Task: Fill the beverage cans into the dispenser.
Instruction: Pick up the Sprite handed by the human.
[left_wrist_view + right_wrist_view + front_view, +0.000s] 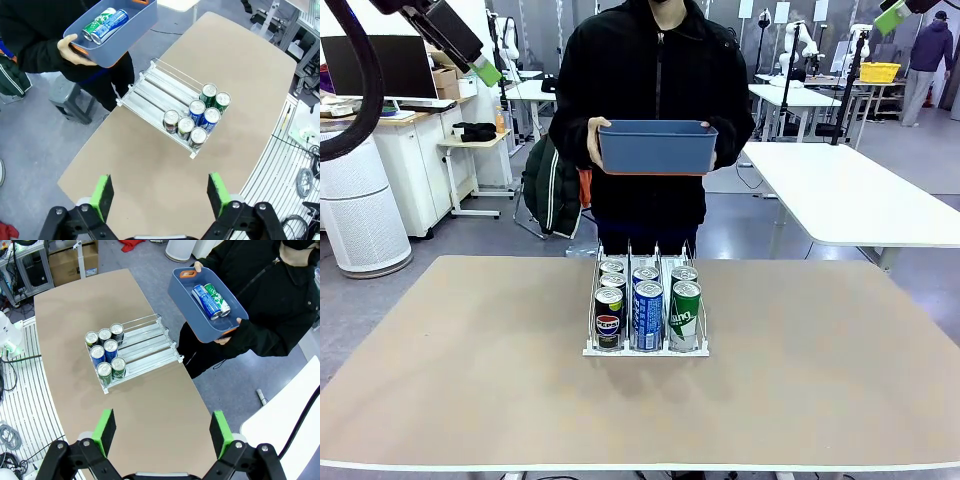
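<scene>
Seven beverage cans (647, 312) upright at dispenser (646, 351) front, centre of table (470, 380). Well beyond left gripper (162, 192), 1 o'clock, jaws spread wide; beyond right gripper (162, 432), 11 o'clock, jaws likewise apart. Two more in person's blue bin (657, 150).

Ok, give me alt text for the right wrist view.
A person holds a blue bin with a blue can and a green can lying in it, just past the tan table. On the table, a white three-lane dispenser holds seven upright cans bunched at one end. The right arm's jaws stand open above the table.
</scene>
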Controlling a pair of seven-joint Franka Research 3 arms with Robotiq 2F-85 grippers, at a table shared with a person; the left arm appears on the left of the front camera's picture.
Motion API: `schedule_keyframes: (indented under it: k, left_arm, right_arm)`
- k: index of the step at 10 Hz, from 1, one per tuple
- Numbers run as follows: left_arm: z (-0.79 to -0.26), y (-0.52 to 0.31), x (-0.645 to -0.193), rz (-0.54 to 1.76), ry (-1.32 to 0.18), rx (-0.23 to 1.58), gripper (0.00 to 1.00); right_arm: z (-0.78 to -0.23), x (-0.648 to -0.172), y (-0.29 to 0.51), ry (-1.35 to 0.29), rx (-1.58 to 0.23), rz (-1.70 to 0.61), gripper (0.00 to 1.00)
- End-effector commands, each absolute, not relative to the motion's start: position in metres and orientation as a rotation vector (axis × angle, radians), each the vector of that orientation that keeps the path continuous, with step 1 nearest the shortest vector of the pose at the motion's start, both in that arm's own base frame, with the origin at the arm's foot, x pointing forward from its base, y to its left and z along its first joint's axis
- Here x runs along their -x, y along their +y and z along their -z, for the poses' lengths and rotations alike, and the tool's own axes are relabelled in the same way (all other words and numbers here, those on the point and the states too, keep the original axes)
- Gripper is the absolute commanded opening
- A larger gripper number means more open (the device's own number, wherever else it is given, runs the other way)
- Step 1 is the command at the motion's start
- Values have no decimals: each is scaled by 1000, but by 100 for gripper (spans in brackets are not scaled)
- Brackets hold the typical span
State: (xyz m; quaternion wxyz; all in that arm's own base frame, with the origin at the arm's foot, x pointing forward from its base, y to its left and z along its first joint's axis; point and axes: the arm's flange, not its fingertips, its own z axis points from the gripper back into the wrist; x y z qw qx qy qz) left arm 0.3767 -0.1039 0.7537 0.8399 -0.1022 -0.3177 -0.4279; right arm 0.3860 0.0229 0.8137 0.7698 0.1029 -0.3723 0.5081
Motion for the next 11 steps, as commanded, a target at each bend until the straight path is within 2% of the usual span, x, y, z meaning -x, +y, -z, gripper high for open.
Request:
schedule_keyframes:
  k: [1, 11]
  left_arm:
    - [-754, -103, -376, 928, -693, 247, 100]
    - [-754, -104, -377, 905, -672, 216, 100]
  right_arm:
    - [-813, -385, 23, -807, -225, -1102, 100]
    - [-813, -385, 23, -807, -225, -1102, 100]
